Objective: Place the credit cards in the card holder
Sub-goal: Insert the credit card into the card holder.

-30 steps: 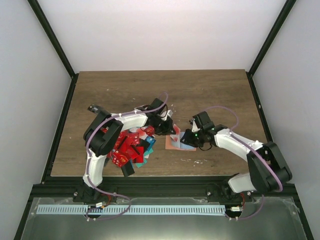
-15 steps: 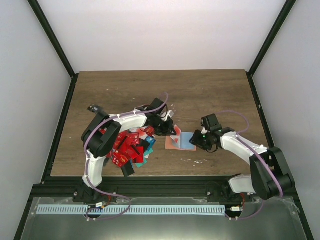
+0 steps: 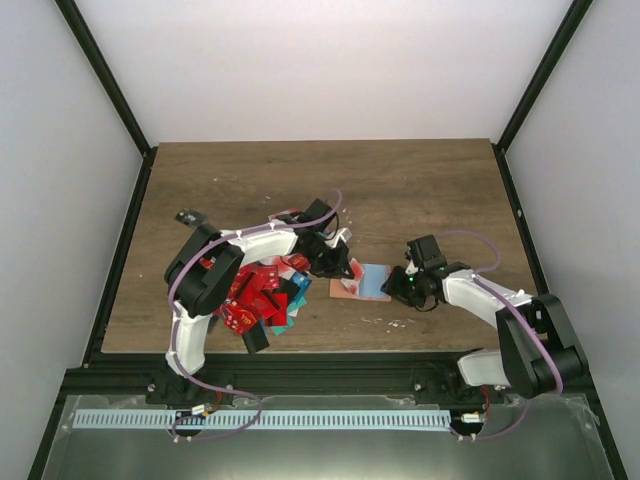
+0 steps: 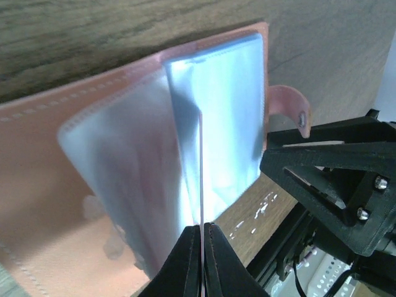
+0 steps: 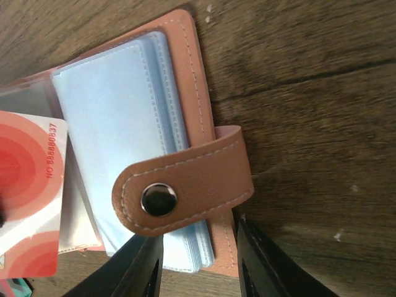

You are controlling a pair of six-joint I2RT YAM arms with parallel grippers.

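Right end effector (image 5: 197, 230) (parted) beside the card holder (image 5: 184, 62) edge.

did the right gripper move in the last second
Yes. The right gripper has backed off the card holder, toward the table's right edge and slightly nearer the arm bases.

— What does your left wrist feed show?
— My left end effector (image 4: 202, 234) clamps one card, edge-on, over the open card holder (image 4: 37, 185); its snap strap (image 4: 286, 105) curls over the desk (image 4: 93, 31).
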